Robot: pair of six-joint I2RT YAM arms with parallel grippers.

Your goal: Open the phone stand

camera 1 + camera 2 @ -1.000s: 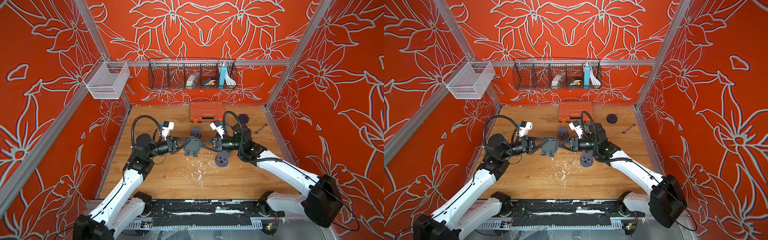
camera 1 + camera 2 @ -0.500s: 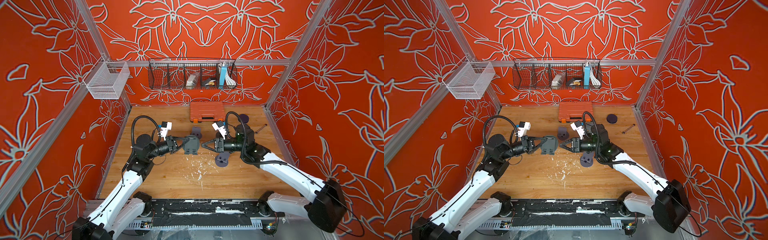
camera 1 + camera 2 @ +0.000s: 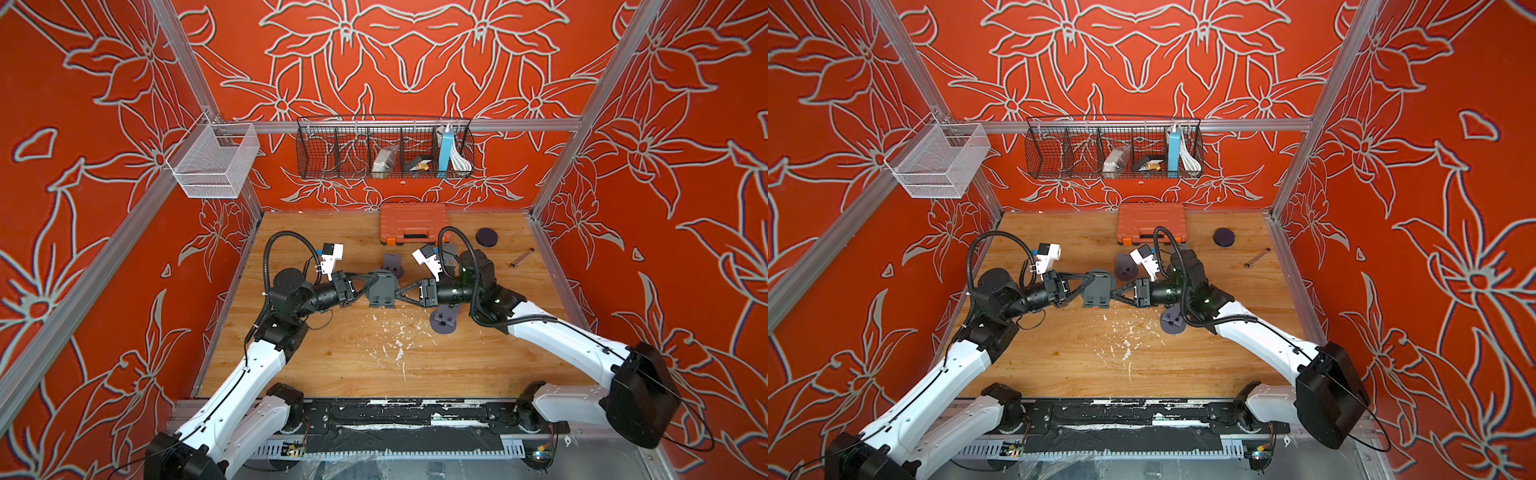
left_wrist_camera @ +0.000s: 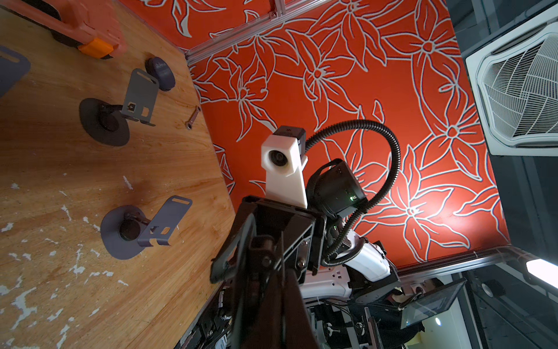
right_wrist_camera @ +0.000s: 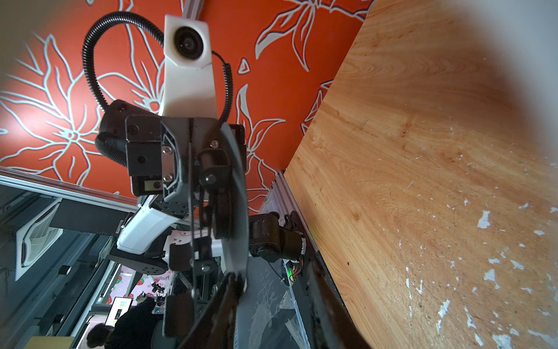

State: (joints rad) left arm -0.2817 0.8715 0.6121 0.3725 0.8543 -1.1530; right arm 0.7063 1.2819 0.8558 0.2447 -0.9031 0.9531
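Observation:
A grey phone stand (image 3: 382,291) (image 3: 1098,293) hangs above the middle of the table in both top views. My left gripper (image 3: 371,283) (image 3: 1089,283) is shut on its left side. In the left wrist view the gripper (image 4: 273,290) has its dark fingers pressed together on the stand's thin plate (image 4: 232,256). My right gripper (image 3: 400,293) (image 3: 1115,293) meets the stand from the right with its jaws apart. In the right wrist view the right gripper (image 5: 271,284) has one finger (image 5: 232,290) against the plate's edge (image 5: 237,211). The other finger stands well clear.
Other grey stands sit unfolded on the wood: one (image 3: 392,266) behind the held stand, one (image 3: 444,322) under the right arm. An orange case (image 3: 413,228), a dark puck (image 3: 486,237) and a small wrench (image 3: 521,257) lie at the back. Wire baskets (image 3: 384,151) (image 3: 214,162) hang on the walls.
Half a second ago the right gripper stood a little off the stand; now it is back at the stand's right edge. The left gripper has kept hold of the stand.

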